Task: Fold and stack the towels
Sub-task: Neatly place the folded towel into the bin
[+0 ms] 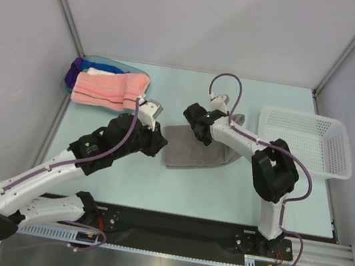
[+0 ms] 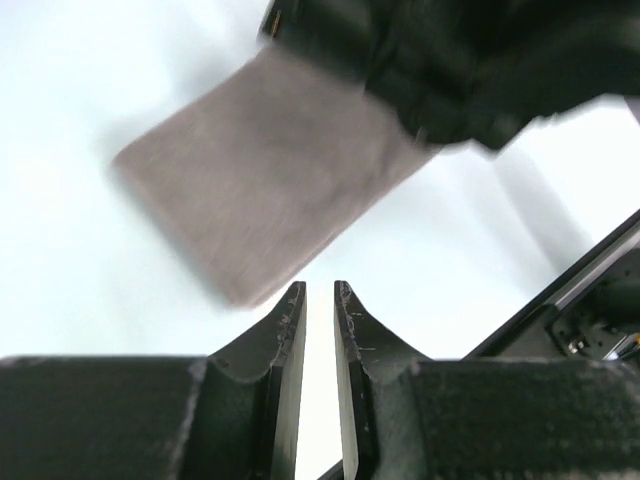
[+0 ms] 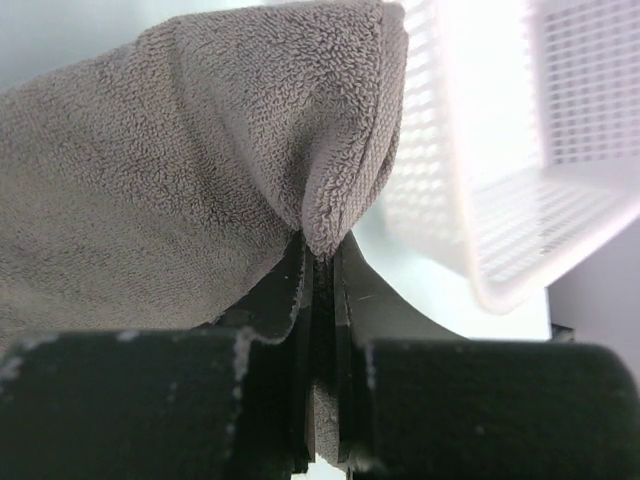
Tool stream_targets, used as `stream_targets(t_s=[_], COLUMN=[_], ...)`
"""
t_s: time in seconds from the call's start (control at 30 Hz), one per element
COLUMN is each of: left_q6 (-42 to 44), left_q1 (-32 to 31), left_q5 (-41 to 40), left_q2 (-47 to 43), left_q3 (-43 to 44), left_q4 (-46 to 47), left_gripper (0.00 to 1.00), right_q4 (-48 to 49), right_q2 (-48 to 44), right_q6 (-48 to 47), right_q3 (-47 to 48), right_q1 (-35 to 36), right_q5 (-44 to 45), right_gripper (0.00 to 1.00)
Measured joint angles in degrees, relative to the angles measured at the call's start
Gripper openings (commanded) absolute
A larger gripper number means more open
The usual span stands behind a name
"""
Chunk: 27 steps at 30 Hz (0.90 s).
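A folded grey towel (image 1: pixel 196 151) lies mid-table, blurred in the left wrist view (image 2: pixel 260 190). My right gripper (image 1: pixel 196 132) is shut on a bunched fold at the towel's far edge, and the terry cloth (image 3: pixel 180 180) is pinched between its jaws (image 3: pixel 320 250). My left gripper (image 1: pixel 162 143) hovers just off the towel's left edge. Its fingers (image 2: pixel 320 290) stand a narrow gap apart with nothing between them. At the back left, a salmon pink towel (image 1: pixel 107 88) tops a stack that includes white and purple ones.
The stack sits on a translucent blue tub (image 1: pixel 117 66) near the left wall. A white mesh basket (image 1: pixel 307 143) stands at the right, close behind the held fold (image 3: pixel 520 150). The right arm (image 2: pixel 470 70) hangs over the towel's far end.
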Motion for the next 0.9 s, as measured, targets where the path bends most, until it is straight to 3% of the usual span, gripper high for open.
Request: stream_targets(t_s=[0.37,0.9], left_q6=[5.2,6.8], left_q1=[0.5,0.5], left_q5=[3.7,7.2], left_q2=[-0.9,-1.4], left_q3=[-1.1,-4.2], left_q4=[-4.1,-4.5], left_gripper=[0.21,0.19], right_q4=[-0.3,7.2], right_q2=[-2.3,-18.8], right_q6=[-12.1,-27.1], right_q3=[4.2,0.2], right_q1=[-6.9,-20.9], right_q5=[4.5,0.9], right_gripper=[0.0,0.0])
